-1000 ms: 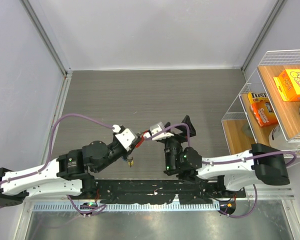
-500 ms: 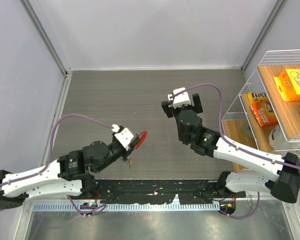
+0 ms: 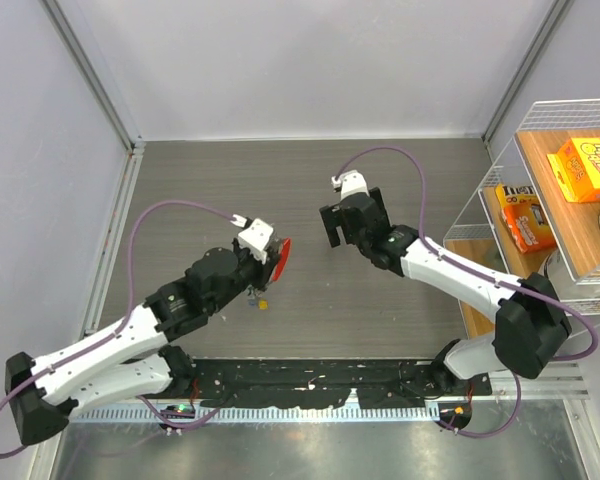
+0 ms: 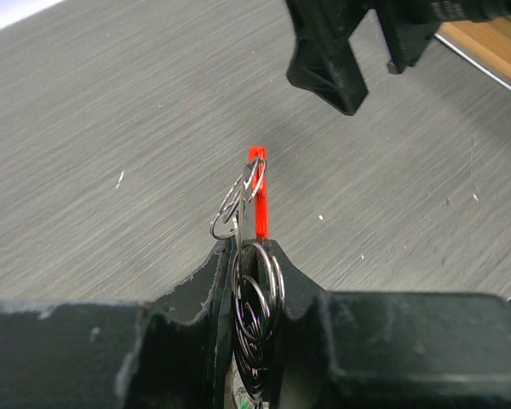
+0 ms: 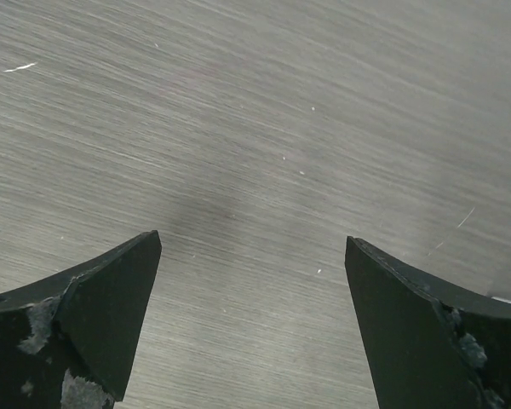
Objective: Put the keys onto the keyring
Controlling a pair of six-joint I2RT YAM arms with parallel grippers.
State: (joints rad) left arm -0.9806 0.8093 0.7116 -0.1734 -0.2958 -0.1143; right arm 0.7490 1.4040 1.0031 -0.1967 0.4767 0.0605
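Observation:
My left gripper [image 3: 270,256] is shut on the keyring [image 4: 255,294], a bunch of silvery wire rings pinched between its jaws [image 4: 247,249]. A red plastic piece [image 4: 258,192] and a small ring [image 4: 228,217] stick out past the fingertips; the red piece also shows in the top view [image 3: 282,258]. A small yellow-headed key [image 3: 262,303] hangs under the left gripper, well above the table. The other keys are hidden. My right gripper [image 3: 332,228] is open and empty, a short way right of the keyring. Its wrist view [image 5: 252,239] shows only bare table.
The grey wood-grain table [image 3: 280,180] is walled at the left and back. A wire shelf [image 3: 500,150] at the right holds an orange box [image 3: 585,165] and a second orange box [image 3: 528,222]. The black mounting rail [image 3: 310,385] runs along the near edge.
My right gripper has swung down and a little farther back, and is still open. My left gripper has moved a little farther back with the keyring.

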